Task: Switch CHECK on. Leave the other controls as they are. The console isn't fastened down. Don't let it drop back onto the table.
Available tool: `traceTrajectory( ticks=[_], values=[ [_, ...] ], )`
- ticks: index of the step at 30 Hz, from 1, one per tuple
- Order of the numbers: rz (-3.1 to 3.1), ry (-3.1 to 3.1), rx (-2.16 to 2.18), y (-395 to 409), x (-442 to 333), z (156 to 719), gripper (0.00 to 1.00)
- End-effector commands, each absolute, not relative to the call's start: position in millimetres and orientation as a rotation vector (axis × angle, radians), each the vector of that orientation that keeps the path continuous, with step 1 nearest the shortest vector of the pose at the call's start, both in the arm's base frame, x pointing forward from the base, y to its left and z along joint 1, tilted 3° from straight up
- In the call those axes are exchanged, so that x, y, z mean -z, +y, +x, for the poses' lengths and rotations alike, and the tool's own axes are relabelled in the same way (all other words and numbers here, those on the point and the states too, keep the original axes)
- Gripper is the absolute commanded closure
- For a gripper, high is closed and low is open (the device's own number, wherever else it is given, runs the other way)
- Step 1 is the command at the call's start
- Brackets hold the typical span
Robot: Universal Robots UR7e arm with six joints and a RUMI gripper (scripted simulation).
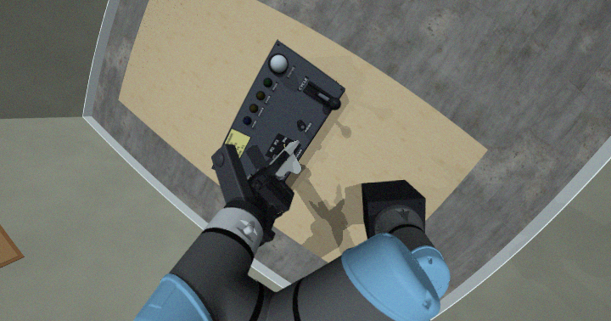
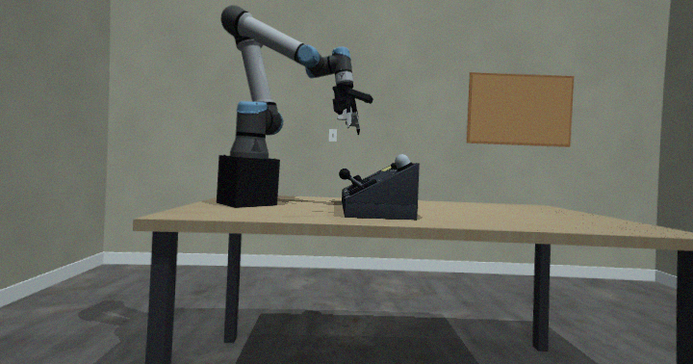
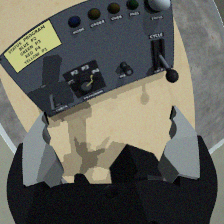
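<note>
Open hand [image 2: 353, 119] hangs well above console [image 2: 388, 194] front edge.

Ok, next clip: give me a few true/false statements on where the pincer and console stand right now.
1. The pincer is open and holds nothing. True.
2. The pincer touches the console. False: it hangs well above it, apart.
3. The CYCLE lever has a round black knob. True.
4. The white dome sits at the console's low front edge. False: it sits at the high back edge.
5. A yellow label is on the console face. True.
</note>
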State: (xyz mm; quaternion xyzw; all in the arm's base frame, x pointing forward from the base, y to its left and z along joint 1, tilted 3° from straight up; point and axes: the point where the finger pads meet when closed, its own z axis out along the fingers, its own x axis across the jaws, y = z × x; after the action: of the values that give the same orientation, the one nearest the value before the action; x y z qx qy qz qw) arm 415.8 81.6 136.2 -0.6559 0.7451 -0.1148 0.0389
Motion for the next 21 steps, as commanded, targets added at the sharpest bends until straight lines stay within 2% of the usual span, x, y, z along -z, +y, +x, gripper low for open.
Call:
traceTrajectory(
  ticks=[1,21],
  values=[
    [-1.908,2.288,0.478,105.1,-130.6,403.2,0.00],
    [-1.546,2.204,0.609,160.4,-122.0,341.5,0.00]
  ],
)
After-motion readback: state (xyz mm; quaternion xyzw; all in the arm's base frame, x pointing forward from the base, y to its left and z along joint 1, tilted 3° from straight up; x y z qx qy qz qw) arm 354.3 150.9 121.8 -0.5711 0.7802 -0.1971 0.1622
